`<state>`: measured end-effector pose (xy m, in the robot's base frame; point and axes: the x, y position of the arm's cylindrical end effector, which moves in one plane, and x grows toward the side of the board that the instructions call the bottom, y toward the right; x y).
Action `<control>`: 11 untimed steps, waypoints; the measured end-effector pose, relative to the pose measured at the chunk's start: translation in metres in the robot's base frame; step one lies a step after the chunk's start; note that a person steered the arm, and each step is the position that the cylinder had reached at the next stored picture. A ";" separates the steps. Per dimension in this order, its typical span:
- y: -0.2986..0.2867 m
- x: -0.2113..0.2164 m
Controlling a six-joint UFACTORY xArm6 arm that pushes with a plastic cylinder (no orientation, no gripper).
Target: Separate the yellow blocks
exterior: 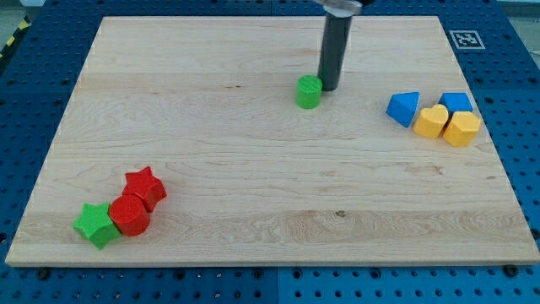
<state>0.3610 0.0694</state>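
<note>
Pale wooden board [253, 169] with light grain, set on a blue pegboard surface [34, 101] dotted with holes. My tip [327, 89] ends a dark grey rod; just left of it sits a green cylinder block [309, 92]. At the right — a blue triangular block [404, 108], a blue block [456, 103], a yellow heart block [432, 122] and a yellow block [461, 128]. Near left — a red star block [145, 187], a red block [129, 214], a green star block [95, 225]. A black-and-white marker tag [465, 39] marks the far right corner.

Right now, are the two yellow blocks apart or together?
Together: the yellow heart block touches the yellow hexagonal block; my tip is beside the green block.
</note>
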 end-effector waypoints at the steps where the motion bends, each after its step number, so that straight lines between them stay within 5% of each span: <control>1: 0.036 -0.027; 2: 0.124 -0.041; 4: 0.276 0.005; 6: 0.260 0.099; 8: 0.261 0.091; 11: 0.166 0.084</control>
